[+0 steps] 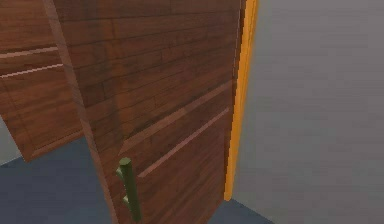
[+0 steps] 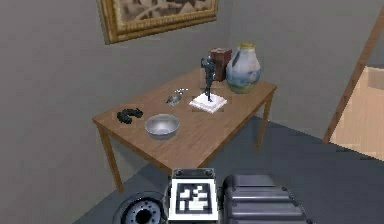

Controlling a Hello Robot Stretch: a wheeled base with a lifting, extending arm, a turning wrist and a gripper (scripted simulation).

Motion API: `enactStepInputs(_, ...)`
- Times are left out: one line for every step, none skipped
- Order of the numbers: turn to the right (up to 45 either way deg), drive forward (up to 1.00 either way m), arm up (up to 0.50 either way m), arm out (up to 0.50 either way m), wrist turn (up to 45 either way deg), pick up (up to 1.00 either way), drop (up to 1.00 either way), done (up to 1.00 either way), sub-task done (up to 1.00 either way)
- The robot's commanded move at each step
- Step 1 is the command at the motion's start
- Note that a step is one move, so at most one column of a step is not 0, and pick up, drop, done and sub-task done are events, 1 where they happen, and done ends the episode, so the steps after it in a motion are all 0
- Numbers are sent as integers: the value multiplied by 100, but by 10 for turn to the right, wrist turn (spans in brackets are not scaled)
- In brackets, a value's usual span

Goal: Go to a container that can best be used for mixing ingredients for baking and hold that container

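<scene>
A small grey metal bowl (image 2: 161,125) stands on a wooden table (image 2: 235,118), near the table's front edge toward the arm side view's left. At that view's bottom edge sits a white square with black marks (image 2: 193,197), and right of it the gripper's dark rounded body (image 2: 140,211). Its far end cannot be made out, so I cannot tell whether it holds anything. The bowl lies above the gripper in the picture, with dark floor between them.
The table also bears a dark figurine on a white base (image 2: 208,88), a pale vase (image 2: 243,67), a small black thing (image 2: 129,114) and a small grey thing (image 2: 178,96). A gold-framed picture (image 2: 155,15) hangs above. A wooden door (image 1: 160,90) with a green handle (image 1: 127,185) stands close ahead.
</scene>
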Motion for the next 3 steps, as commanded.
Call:
enactStepInputs(0,0,0,50,0,0,0,0,0)
enactStepInputs(0,0,0,0,450,0,0,0,0)
enactStepInputs(0,0,0,0,450,0,0,0,0)
